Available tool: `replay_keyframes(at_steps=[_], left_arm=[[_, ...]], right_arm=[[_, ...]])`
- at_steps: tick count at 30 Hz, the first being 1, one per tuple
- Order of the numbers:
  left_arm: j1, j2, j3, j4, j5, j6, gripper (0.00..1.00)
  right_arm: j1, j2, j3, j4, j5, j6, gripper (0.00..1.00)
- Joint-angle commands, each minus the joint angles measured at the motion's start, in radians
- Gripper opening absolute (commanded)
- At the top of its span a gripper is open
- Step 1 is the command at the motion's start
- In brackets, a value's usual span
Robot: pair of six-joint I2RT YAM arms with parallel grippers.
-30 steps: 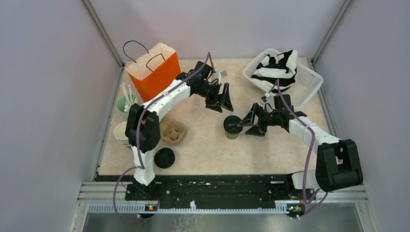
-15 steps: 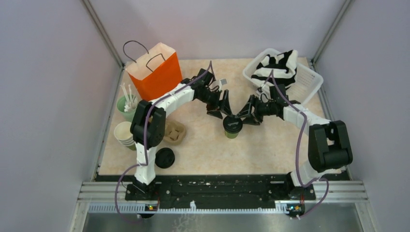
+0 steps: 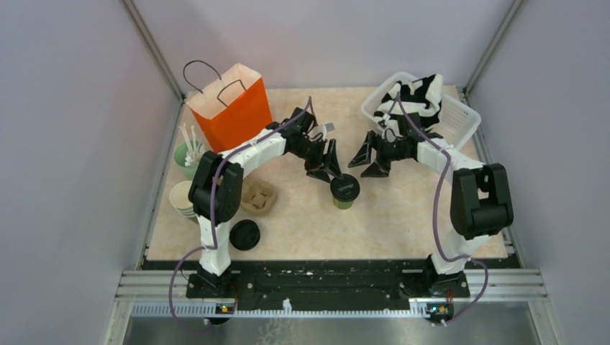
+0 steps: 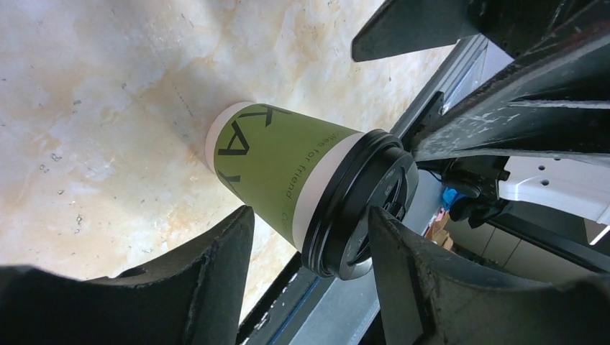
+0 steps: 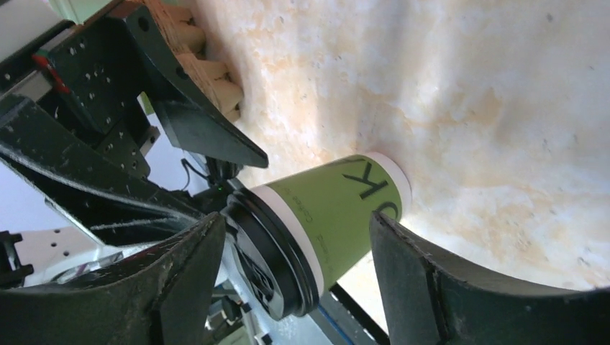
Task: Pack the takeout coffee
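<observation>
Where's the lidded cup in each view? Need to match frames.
Top external: cup upright, mid-table.
Left wrist: cup centre frame, lid pointing lower right.
Right wrist: cup centre frame, lid pointing lower left.
Shared landmark: the beige marbled tabletop under it.

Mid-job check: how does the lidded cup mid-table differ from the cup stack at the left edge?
The takeout coffee wears a black lid; the cup stack is lidless, cream insides showing. The takeout coffee is one cup; the cup stack is several nested. The takeout coffee stands mid-table; the cup stack sits at the left edge near the pulp carrier. Both are green paper cups, upright.
</observation>
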Motion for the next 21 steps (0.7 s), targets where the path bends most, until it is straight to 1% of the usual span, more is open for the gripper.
replay_keyframes(at_steps=[1, 3, 5, 9, 13, 17, 19, 21], left_arm=[[0.015, -0.022, 0.032, -0.002, 0.029, 0.016, 0.68], [0.017, -0.013, 0.048, -0.004, 0.038, 0.020, 0.71], [0.018, -0.002, 0.063, -0.012, 0.042, 0.029, 0.70], [0.020, 0.014, 0.065, -0.030, 0.038, 0.039, 0.64], [0.020, 0.014, 0.051, -0.040, 0.024, 0.051, 0.60], [0.020, 0.015, 0.033, -0.037, 0.020, 0.053, 0.56], [0.020, 0.017, 0.025, -0.032, 0.014, 0.053, 0.55], [0.020, 0.018, 0.016, -0.028, 0.008, 0.051, 0.54]], right_arm=[[-0.030, -0.125, -0.035, -0.118, 0.014, -0.105, 0.77], [-0.009, -0.173, -0.097, -0.124, -0.048, -0.113, 0.79], [0.025, -0.218, -0.149, -0.119, -0.067, -0.104, 0.80], [0.049, -0.291, -0.236, -0.025, -0.096, -0.023, 0.82], [0.066, -0.280, -0.253, 0.010, -0.109, -0.008, 0.83], [0.084, -0.260, -0.262, 0.030, -0.104, -0.001, 0.81], [0.084, -0.257, -0.272, 0.039, -0.096, 0.003, 0.78], [0.083, -0.249, -0.293, 0.068, -0.095, 0.017, 0.74]])
